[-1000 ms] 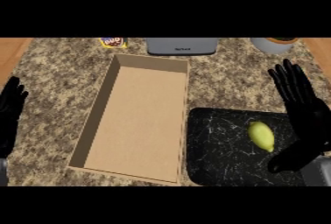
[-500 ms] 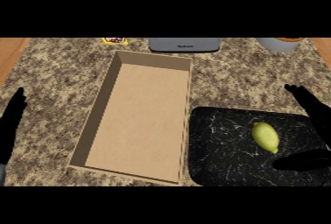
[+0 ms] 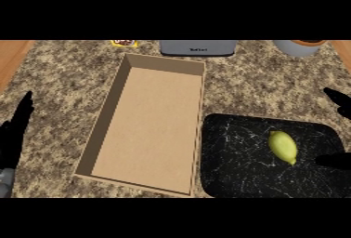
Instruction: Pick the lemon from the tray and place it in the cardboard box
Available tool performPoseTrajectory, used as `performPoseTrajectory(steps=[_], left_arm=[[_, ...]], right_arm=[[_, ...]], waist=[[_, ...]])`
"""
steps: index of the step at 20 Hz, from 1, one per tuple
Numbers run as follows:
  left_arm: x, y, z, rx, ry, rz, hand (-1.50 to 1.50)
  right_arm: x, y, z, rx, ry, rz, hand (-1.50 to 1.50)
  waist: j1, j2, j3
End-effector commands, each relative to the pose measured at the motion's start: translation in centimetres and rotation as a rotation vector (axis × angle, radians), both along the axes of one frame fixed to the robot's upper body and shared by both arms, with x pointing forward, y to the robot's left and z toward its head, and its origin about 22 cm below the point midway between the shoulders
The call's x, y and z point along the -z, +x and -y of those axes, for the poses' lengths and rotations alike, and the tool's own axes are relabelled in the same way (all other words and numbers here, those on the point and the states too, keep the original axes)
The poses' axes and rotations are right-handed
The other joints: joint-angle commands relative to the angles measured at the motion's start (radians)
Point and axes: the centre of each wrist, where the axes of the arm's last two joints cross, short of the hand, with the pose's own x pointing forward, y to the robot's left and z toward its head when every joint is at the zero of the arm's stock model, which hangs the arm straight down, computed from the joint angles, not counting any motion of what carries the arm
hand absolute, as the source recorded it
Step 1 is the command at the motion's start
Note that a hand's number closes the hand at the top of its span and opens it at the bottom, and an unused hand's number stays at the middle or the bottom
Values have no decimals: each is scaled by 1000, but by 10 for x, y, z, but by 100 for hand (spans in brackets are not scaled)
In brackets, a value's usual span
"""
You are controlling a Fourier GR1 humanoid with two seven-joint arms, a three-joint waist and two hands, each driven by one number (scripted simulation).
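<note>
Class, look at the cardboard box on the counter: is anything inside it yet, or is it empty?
Empty. The cardboard box shows only its bare brown floor, and the lemon lies on the black tray beside it.

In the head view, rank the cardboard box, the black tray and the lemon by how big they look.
Largest to smallest:
1. cardboard box
2. black tray, though its lower and right edges are cut off by the view
3. lemon, smallest by far

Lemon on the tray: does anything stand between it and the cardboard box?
Nothing visible does. The lemon lies on the black tray, whose left edge adjoins the open cardboard box; only bare tray surface and the box's right wall lie between.
</note>
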Motion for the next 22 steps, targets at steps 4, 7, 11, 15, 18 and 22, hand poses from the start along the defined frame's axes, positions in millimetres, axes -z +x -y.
performPoseTrajectory(steps=[4, 7, 11, 15, 18, 22], left_arm=[[-9, 15, -4, -16, 12, -11, 0], [3, 16, 2, 3, 23, -13, 0], [10, 11, 6, -4, 4, -24, 0], [16, 3, 3, -16, 8, -39, 0], [14, 10, 2, -10, 14, -17, 0], [5, 9, -7, -8, 18, -40, 0]], right_arm=[[-4, -1, 30, -138, -321, 166, -150], [13, 7, 26, -76, -466, 162, -150], [14, 10, 8, -65, -576, 148, -150], [23, 21, -3, -52, -599, 126, -150], [47, 25, -7, -24, -636, 149, -150], [45, 24, -19, -13, -619, 160, -150]], waist=[[-8, -11, -4], [6, -7, -5], [-8, -17, -7], [-8, -19, -7], [-8, -17, -7], [-12, -20, -7]])
